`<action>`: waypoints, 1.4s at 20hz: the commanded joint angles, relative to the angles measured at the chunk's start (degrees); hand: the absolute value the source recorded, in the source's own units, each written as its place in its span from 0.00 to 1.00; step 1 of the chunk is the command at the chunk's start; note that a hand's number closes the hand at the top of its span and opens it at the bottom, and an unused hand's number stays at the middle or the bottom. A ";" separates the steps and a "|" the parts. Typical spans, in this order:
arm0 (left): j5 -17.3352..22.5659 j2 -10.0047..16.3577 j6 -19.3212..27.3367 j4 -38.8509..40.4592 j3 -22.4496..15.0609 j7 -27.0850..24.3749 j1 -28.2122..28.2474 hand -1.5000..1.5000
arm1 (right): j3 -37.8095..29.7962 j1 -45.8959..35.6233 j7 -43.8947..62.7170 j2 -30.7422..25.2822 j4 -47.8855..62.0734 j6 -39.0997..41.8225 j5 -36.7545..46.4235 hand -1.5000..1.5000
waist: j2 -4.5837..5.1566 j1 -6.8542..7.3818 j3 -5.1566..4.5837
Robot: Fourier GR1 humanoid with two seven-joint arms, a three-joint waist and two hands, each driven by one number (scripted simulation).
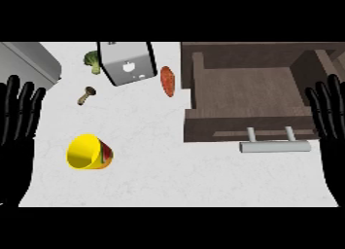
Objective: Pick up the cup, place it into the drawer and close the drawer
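white counter (pixel 203 180), cup (pixel 87 152) beside open drawer (pixel 247 92).

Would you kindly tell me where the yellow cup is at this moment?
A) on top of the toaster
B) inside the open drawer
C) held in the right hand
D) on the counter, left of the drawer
D: the cup sits on the white counter, left of the open drawer, and neither the left hand nor the right hand touches it.
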 commanded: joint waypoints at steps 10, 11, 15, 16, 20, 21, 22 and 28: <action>27.18 6.52 -16.05 7.57 5.45 6.81 2.98 0.00 | -0.28 -4.15 5.57 -3.07 4.10 4.89 -3.78 0.00 | -2.43 1.47 -0.26; 32.34 9.44 -18.62 8.20 9.71 7.66 2.84 0.00 | 0.36 -0.91 5.66 -2.68 2.42 4.93 -3.65 0.00 | -2.52 1.30 -0.26; 28.06 9.13 -20.68 17.34 10.22 3.73 -0.90 0.00 | 0.88 -6.80 6.43 -1.03 6.63 3.44 -2.18 0.00 | -2.48 1.20 -0.24; 28.60 9.37 -23.64 19.27 11.10 1.61 2.49 0.00 | -2.45 -2.33 1.25 -2.78 7.24 6.56 -5.21 0.00 | -2.49 1.14 -0.23; 23.04 9.21 -26.64 27.77 11.29 -4.38 1.67 0.00 | -3.48 -9.16 4.39 -3.65 10.50 6.15 -4.96 0.00 | -2.45 1.19 -0.25; 24.09 9.44 -23.81 25.98 11.40 0.34 -0.13 0.00 | -3.45 -9.25 2.98 -2.97 12.38 6.30 -4.95 0.00 | -2.49 1.24 -0.23; 21.32 9.28 -23.15 31.07 10.76 -1.19 -3.76 0.00 | -3.90 -9.98 3.40 -3.56 11.05 6.64 -5.57 0.00 | -2.45 1.01 -0.24; 17.09 11.36 -26.67 41.76 13.72 -8.61 -4.19 0.00 | -0.70 -7.25 -0.43 -1.15 12.28 6.00 -1.52 0.00 | -2.48 1.10 -0.24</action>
